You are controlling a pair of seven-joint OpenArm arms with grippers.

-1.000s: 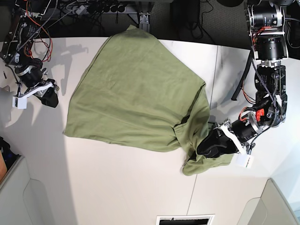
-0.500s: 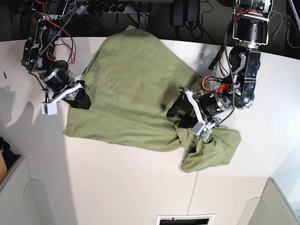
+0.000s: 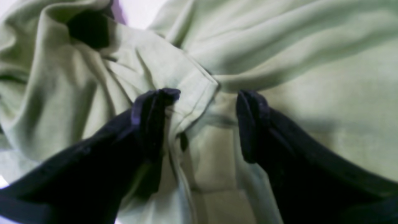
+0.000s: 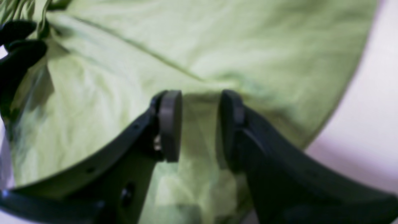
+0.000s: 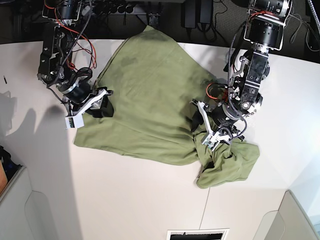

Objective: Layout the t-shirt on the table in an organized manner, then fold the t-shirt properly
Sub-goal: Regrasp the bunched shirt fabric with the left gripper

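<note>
The olive-green t-shirt lies spread and wrinkled on the white table, with a bunched lump at its lower right. My left gripper is down on the shirt just above that lump. In the left wrist view the left gripper is open, its fingers straddling a hemmed fold of the t-shirt without pinching it. My right gripper rests on the shirt's left edge. In the right wrist view the right gripper is open over flat t-shirt cloth, near its curved edge and the table.
Cables and a power strip run behind the table's far edge. Grey panels stand at the lower left and lower right corners. A dark slot sits at the front edge. A thin seam crosses the tabletop.
The right arm came in from the bare table at far left onto the shirt's left edge. The left gripper left the bunched corner and moved up-left onto the fold, opening wider.
</note>
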